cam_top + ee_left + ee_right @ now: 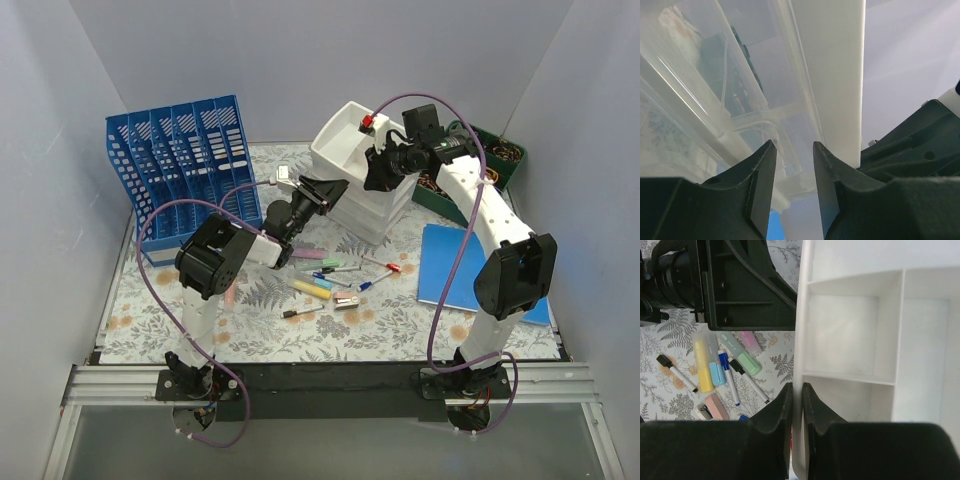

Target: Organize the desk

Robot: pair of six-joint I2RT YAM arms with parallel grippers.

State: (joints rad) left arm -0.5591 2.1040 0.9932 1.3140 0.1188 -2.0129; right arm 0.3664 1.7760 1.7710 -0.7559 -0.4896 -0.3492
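Top external view shows the fern-print worktop (400, 330) filling the lower middle of the frame. Markers (340, 269) lie loose at its centre, with a blue file rack (185, 160) upper left and a blue notebook (465, 265) at right. The right wrist view shows the right gripper (796, 407) clamped on the side wall of the white tray (850, 340). Left wrist view shows the left gripper (794, 172) with its jaws apart and clear drawers (730, 100) just ahead.
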